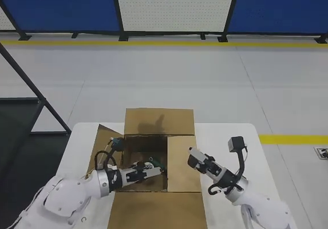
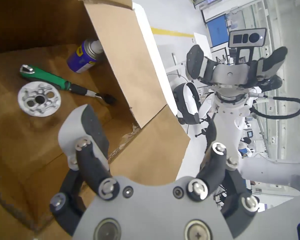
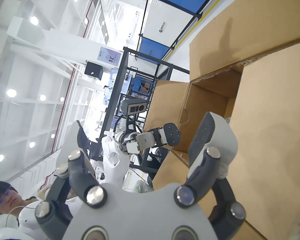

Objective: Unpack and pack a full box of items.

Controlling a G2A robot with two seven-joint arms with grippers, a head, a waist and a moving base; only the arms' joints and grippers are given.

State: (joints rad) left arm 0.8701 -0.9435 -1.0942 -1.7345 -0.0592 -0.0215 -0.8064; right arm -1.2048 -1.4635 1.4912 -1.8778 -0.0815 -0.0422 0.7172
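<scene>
Left wrist view looks into the box: a can, a green tool and a disc lie on its floor. Top view shows the flaps spread on the white table. The left gripper, jaws released, is above the opening. The right gripper, jaws spread and empty, hangs over the right flap.

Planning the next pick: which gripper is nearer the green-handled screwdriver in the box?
Left. The left gripper is open over the open box, where the green-handled screwdriver lies on the bottom. The right gripper is open outside the box, beyond its side flap.
</scene>
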